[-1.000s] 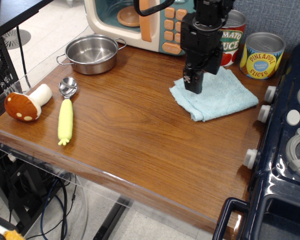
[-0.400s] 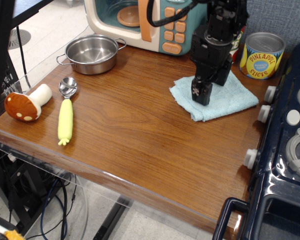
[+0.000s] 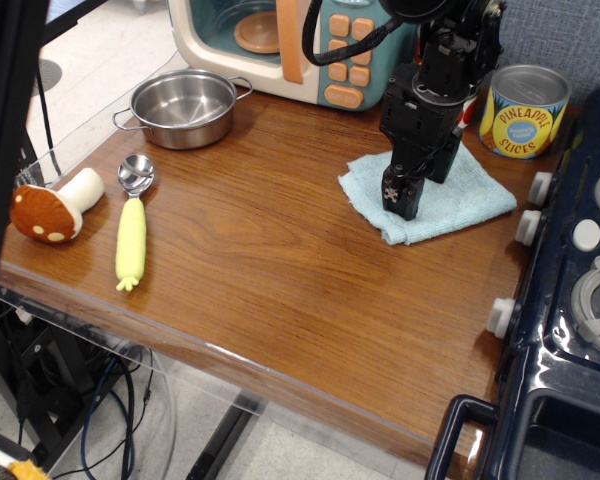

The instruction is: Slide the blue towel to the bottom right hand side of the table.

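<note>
The blue towel [image 3: 450, 196] lies folded on the reddish-brown table [image 3: 260, 260] at its far right, close to the toy stove. My black gripper [image 3: 399, 201] points down and its tip presses on the towel's near-left part. The fingers are wide open with nothing between them. The arm hides the towel's back middle and most of the tomato can.
A pineapple slices can [image 3: 523, 110] stands behind the towel. A toy microwave [image 3: 290, 40] is at the back. A steel pot [image 3: 183, 106], a yellow-handled scoop [image 3: 132, 225] and a toy mushroom [image 3: 52, 207] sit at the left. The navy toy stove [image 3: 570, 300] borders the right edge.
The gripper moved right and toward the front across the towel and lowered onto it. The towel has hardly shifted.
</note>
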You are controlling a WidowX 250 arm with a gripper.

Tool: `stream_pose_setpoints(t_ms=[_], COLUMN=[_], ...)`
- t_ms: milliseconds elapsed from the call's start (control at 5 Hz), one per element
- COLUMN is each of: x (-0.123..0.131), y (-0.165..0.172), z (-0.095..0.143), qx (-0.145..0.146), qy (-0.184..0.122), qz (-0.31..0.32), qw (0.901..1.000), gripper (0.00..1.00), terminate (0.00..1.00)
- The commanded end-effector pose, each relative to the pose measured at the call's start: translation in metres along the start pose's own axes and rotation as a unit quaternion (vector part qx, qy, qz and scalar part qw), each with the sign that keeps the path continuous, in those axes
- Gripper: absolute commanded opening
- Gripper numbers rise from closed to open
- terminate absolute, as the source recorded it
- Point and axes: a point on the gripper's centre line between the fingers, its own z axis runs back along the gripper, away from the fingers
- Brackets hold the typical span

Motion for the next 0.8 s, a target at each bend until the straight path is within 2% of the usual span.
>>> stream_pose_setpoints(t_ms=[0,600], x=[-0.01,-0.018], y=[0.025,0.103], z=[0.014,0.013], qx=[0.0,0.023], qy=[0.007,-0.015], qz=[-0.01,-0.057], qw=[0.9999,0.998], gripper=[1.0,1.0], terminate=[0.0,0.0])
